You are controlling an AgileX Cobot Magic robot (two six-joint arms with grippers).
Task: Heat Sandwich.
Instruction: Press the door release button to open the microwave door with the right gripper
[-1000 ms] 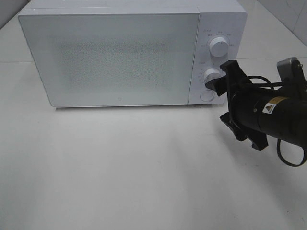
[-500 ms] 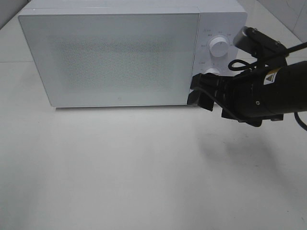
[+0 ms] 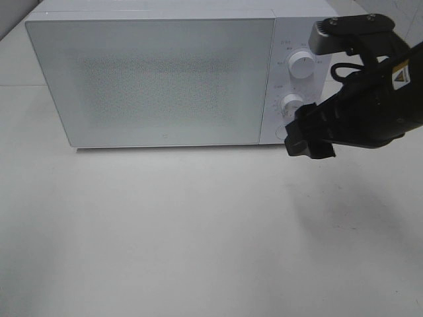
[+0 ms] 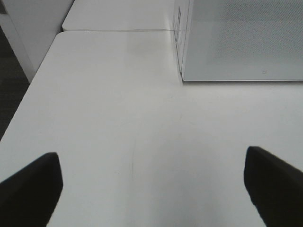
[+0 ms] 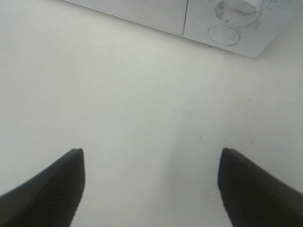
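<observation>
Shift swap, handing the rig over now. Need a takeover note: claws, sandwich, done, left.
Left claw: open, empty, over the table beside the microwave.
Right claw: open, empty, in front of the lower knob and round button.
Sandwich: not in view; the door is shut and frosted, so cannot tell if it is inside.
Done: unclear.
Left: probably confirm the load, set the knobs, start heating.

White table (image 3: 198, 251), dark floor (image 4: 7, 94), even light
</observation>
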